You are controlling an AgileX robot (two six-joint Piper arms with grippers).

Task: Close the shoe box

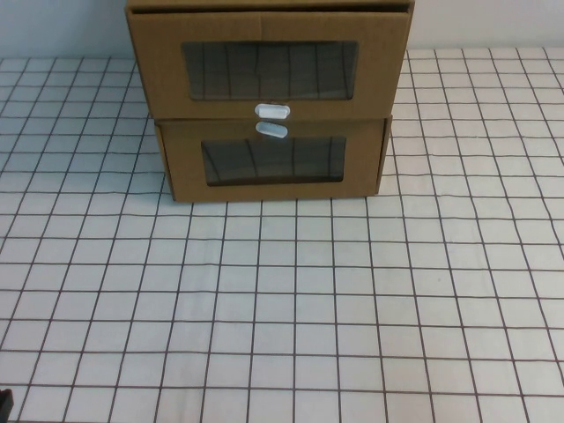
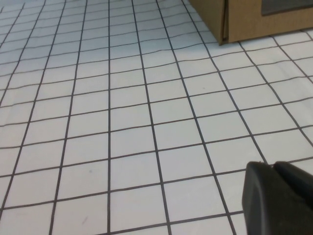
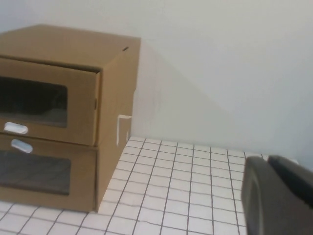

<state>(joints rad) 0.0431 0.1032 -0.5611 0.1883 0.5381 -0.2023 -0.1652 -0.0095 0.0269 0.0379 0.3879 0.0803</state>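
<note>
At the far edge of the white grid-lined table, the brown cardboard windowed shoe box juts slightly open. It looks light and stiff (push its front squarely). The left end effector and right end effector are well apart from it; whether they are open or closed I cannot tell.

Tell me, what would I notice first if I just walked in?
Probably the stacked brown boxes with windows at the table's far edge: the shoe box on top sticks out slightly, above the lower drawer. Their white tabs nearly touch. The left tool and right tool wait away from them.
</note>
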